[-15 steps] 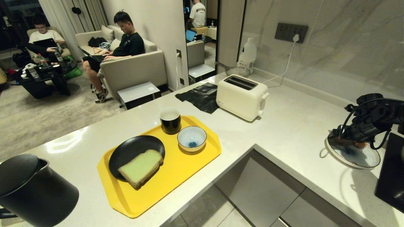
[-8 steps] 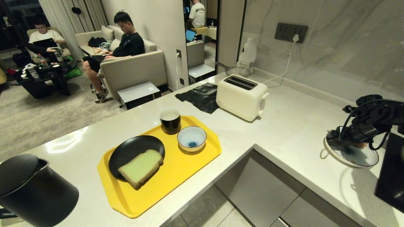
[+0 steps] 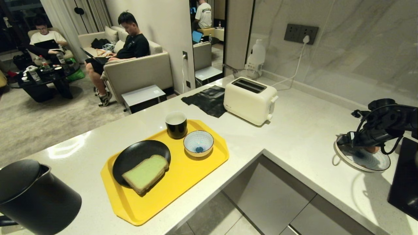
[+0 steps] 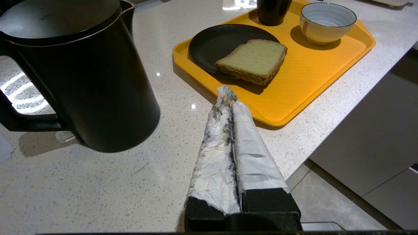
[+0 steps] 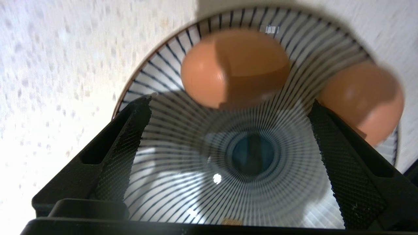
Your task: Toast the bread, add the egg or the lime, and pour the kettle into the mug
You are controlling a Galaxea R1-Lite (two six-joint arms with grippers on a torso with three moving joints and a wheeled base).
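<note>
The bread (image 3: 145, 173) lies on a black plate (image 3: 134, 153) on the yellow tray (image 3: 196, 169), next to the black mug (image 3: 176, 124). The black kettle (image 3: 32, 195) stands at the near left. Two brown eggs (image 5: 235, 67) (image 5: 361, 99) rest on a striped plate (image 3: 367, 161) at the right. My right gripper (image 5: 228, 102) hangs open just above that plate, one egg just beyond its fingertips; its dark hand (image 3: 347, 138) shows in the head view. My left gripper (image 4: 226, 96) is shut and empty, between the kettle (image 4: 81, 75) and the tray (image 4: 294, 98). No lime is in view.
A cream toaster (image 3: 249, 99) stands behind the tray, plugged into the wall, with a black cloth (image 3: 209, 99) beside it. A small striped bowl (image 3: 198, 143) sits on the tray. A black appliance (image 3: 405, 176) is at the far right. People sit on sofas beyond the counter.
My right gripper has edged slightly left over the striped plate and its wrist has turned a little. The left arm and the things on the tray have not moved.
</note>
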